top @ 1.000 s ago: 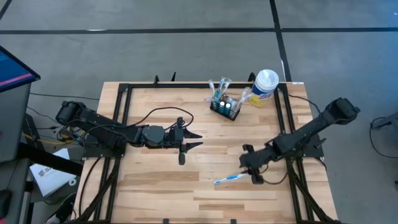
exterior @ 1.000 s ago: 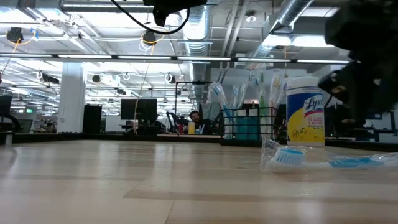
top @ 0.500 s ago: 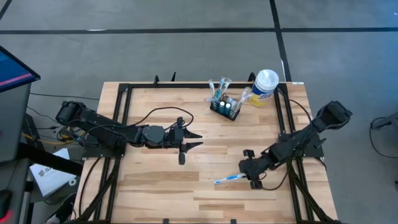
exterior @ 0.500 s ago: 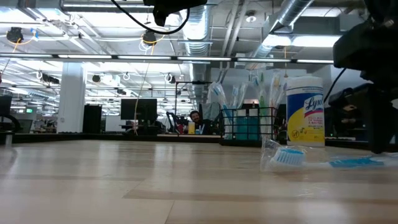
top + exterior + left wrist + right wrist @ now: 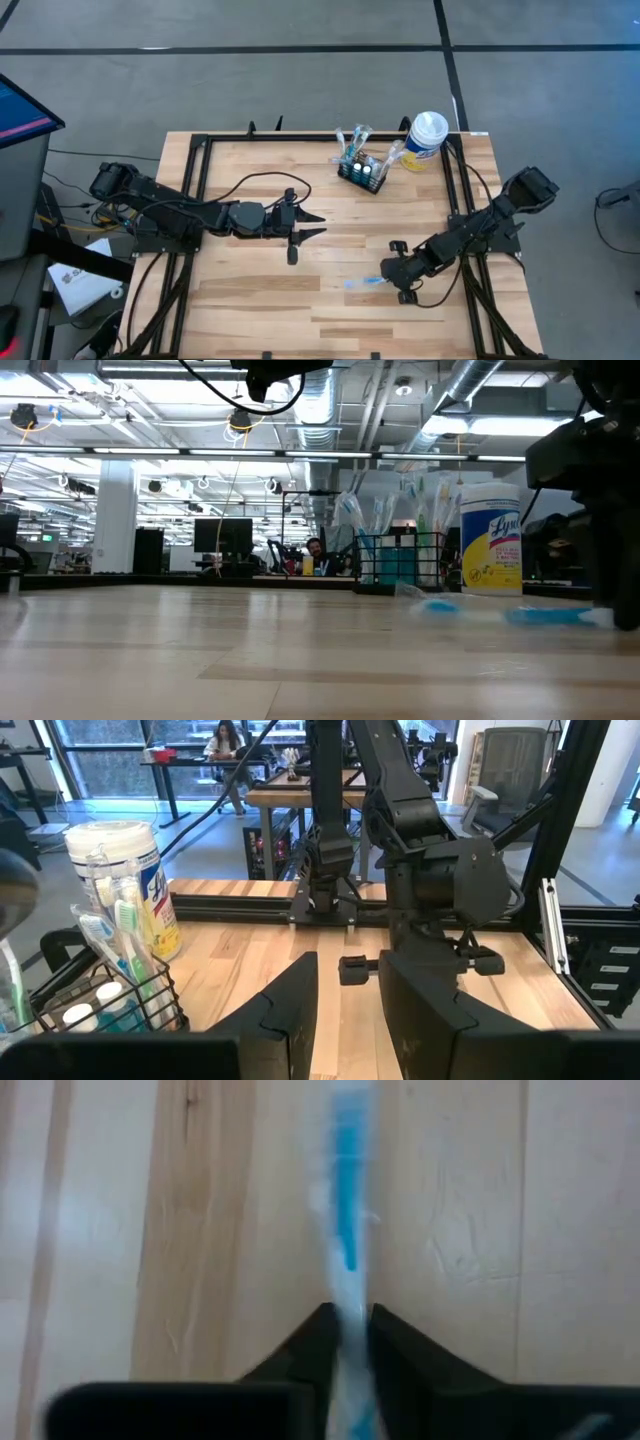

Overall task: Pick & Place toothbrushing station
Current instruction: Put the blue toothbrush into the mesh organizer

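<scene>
A blue and white toothbrush (image 5: 364, 283) lies on the wooden table near its front right. My right gripper (image 5: 386, 277) is down at the brush's right end and is closing on it. In the low view the toothbrush (image 5: 545, 615) lies flat beside that gripper (image 5: 622, 605). The toothbrushing station (image 5: 362, 173), a small black wire-mesh caddy with toothbrushes standing in it, sits at the far middle of the table. My left gripper (image 5: 320, 224) hovers open at the table's middle, pointing right, and holds nothing. My right gripper is closing its two fingers around the toothbrush's handle (image 5: 348, 1312), at the brush's right end. The fingers slant steeply down from the table's right side. The brush runs on away from them and lies on the table.
A white, yellow and blue wipes canister (image 5: 425, 140) stands just right of the caddy (image 5: 110, 990). A black frame (image 5: 200, 150) runs along the table's edges. Bare wood lies between the two grippers and along the near edge.
My right gripper has come down onto the toothbrush's handle end, tipping steeper. The toothbrush has shifted a little on the table and shows blurred.
</scene>
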You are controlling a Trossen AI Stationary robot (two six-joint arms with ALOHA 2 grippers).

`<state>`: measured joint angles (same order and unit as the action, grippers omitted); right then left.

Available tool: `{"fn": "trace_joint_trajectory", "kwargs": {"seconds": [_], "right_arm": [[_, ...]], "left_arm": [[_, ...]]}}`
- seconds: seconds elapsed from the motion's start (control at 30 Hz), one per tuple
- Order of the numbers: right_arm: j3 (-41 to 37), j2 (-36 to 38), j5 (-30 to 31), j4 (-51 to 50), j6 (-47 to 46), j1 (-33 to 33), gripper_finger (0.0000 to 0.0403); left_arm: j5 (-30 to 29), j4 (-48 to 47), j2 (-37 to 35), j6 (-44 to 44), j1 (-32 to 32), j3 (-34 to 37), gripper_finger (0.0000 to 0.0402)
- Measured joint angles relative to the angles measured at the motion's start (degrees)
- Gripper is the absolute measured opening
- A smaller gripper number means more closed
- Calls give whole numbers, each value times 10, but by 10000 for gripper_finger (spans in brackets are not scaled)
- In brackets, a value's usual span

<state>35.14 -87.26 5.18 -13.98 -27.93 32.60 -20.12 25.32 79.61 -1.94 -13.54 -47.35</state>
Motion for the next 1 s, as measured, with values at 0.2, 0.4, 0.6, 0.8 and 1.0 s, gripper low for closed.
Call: {"fn": "trace_joint_trajectory", "kwargs": {"seconds": [0.2,0.4,0.6,0.8,1.0], "right_arm": [[4,4,7,-17,2,0,12],[4,10,20,-20,2,-7,5],[17,21,40,-49,5,-16,4],[31,68,89,-74,14,-17,0],[31,150,145,-96,16,-20,1]], "left_arm": [[0,0,0,0,0,0,104],[0,0,0,0,0,0,104],[0,0,0,0,0,0,104],[0,0,0,0,0,0,104],[0,0,0,0,0,0,104]]}}
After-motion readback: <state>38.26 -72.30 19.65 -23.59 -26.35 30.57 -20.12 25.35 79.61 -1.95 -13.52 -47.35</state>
